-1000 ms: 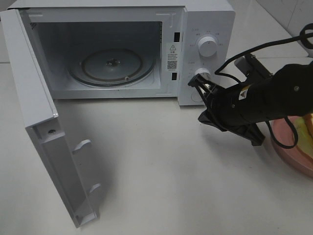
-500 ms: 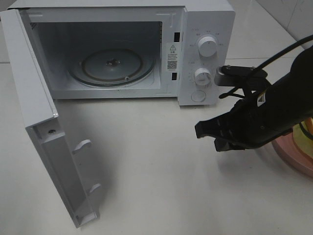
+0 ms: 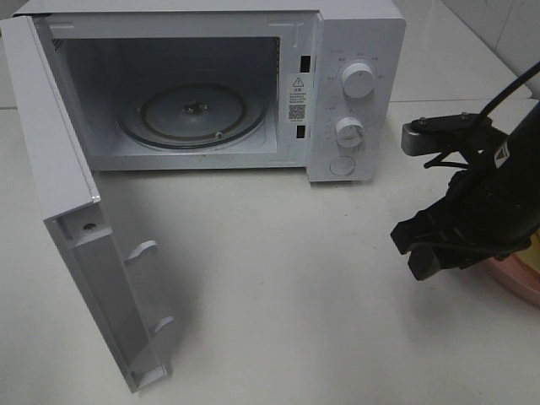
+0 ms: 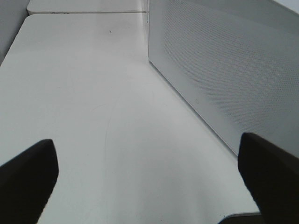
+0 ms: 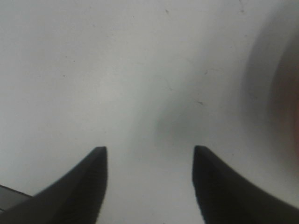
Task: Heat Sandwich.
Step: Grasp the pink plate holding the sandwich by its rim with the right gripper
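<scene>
My right end effector stands apart and empty near the pink plate; I should pinch its rim squarely and keep it level.

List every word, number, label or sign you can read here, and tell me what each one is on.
Nothing is sharp enough to quote word for word.
Sticker on the microwave front frame: a warning triangle above fine print, too small to read.
Square code below it: a pattern only, no text.
Marks around the upper knob and lower knob: too small to read.
Both wrist views: no readable text.
</scene>
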Robot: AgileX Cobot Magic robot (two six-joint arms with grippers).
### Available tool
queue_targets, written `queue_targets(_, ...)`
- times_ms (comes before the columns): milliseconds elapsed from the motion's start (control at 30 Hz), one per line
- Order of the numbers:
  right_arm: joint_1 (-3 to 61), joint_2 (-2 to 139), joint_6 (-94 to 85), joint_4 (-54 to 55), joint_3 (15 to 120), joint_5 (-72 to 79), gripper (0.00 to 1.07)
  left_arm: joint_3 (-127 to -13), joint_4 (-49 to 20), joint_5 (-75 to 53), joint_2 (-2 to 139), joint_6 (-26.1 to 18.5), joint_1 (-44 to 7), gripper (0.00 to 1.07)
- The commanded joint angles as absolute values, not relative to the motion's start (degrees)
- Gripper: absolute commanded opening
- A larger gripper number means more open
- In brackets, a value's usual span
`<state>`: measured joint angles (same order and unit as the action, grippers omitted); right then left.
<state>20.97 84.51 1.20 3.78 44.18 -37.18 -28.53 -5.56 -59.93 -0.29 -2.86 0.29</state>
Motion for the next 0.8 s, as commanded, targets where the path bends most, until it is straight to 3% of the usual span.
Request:
queue_targets(33,20.68,83.82,0.0,0.57,46.52,-40.51,0.88,-28.3,-5.44,-59.47,-1.89,-2.58,0.46,1.06)
queue_targets(133,20.68,83.94,-0.46,-0.63,48.24,-41.71,0.99,-28.3,-5.44,-59.47,-1.89,-2.58,0.46,1.06)
queue_targets(300,19.94,84.11,-0.46,-0.97,48.82,-42.28,0.98,-28.3,-5.44,-59.47,-1.89,-2.58,0.46,1.06)
queue_targets(567,12.43,84.28,0.4,-2.58,48.82,-42.17,0.97,-28.3,-5.44,-59.47,-1.89,-2.58,0.46,1.06)
queue_targets(800,9.57,86.92,1.03,-4.01,48.82,-40.68,0.96,-28.3,-5.44,-59.47,-1.89,-2.58,0.46,1.06)
